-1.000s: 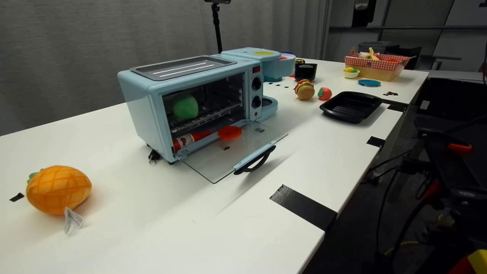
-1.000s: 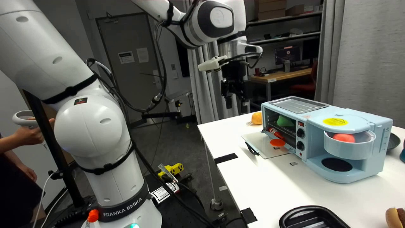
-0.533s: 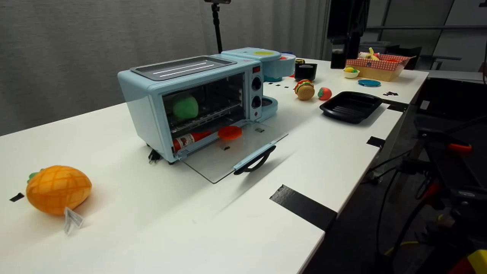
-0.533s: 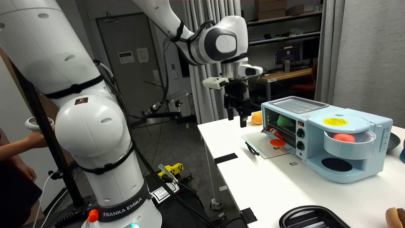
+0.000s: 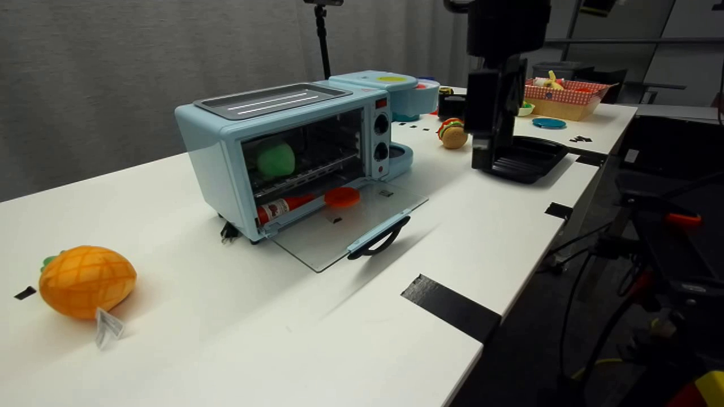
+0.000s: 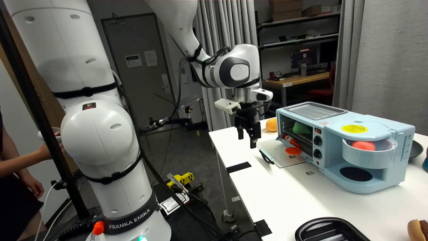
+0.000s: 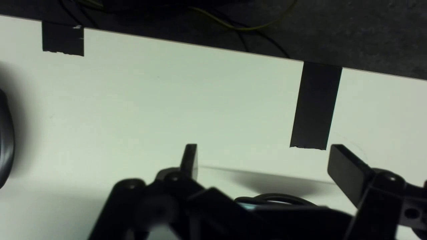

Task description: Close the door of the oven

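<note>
The light blue oven [image 5: 209, 164] stands on the table; it also shows in an exterior view [image 6: 354, 117]. Its glass door [image 5: 367, 226] is folded down flat, low over the table, with its dark bar handle [image 5: 389, 242] pointing away from the oven. The door also shows in an exterior view [image 6: 281, 155]. My gripper [image 6: 247, 140] is open and empty, pointing down, above the table beyond the handle side of the door. It also shows in an exterior view [image 5: 483, 152]. In the wrist view, between and below the open fingers [image 7: 262, 156], part of the handle [image 7: 287, 198] shows.
A green toy [image 5: 276, 159] and a red bottle [image 5: 277, 209] lie inside the oven. An orange-red disc [image 5: 341, 196] lies at the door's glass near the opening. A toy pineapple [image 5: 87, 281], a black tray [image 5: 537, 158] and a burger [image 5: 453, 135] are on the table. Black tape marks the table edge.
My gripper has come down from high up towards the table and into one exterior view, moving nearer the door's handle. The oven and its open door have not moved.
</note>
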### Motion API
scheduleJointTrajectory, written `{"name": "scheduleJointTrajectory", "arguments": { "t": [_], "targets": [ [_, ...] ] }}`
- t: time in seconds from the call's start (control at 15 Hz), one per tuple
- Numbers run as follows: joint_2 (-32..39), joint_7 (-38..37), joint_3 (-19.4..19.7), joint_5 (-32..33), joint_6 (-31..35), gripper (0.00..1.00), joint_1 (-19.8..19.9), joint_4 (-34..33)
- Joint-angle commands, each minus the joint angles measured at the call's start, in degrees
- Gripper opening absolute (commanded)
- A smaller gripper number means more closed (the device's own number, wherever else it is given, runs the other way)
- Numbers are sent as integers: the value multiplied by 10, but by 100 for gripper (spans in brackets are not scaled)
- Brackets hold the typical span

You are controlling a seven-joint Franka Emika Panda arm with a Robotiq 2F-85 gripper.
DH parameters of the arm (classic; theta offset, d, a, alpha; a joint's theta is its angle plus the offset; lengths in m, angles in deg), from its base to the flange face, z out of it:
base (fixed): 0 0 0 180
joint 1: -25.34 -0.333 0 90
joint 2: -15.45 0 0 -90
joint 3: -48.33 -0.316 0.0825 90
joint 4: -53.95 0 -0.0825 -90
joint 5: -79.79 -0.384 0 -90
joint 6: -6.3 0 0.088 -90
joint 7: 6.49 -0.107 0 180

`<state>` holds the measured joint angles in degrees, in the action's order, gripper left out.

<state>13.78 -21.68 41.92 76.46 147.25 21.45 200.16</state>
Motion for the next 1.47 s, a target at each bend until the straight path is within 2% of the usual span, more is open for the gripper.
{"name": "scheduleJointTrajectory", "arguments": {
  "t": [0.0, 0.53, 0.87, 1.4],
  "targets": [
    [12, 1, 4, 0, 3, 100, -6, -4],
    [33, 1, 5, 0, 7, 100, -8, -18],
    [85, 23, 5, -28, 40, 100, -7, -33],
    [197, 49, -5, -81, 143, 100, -2, -66]
  ]
}}
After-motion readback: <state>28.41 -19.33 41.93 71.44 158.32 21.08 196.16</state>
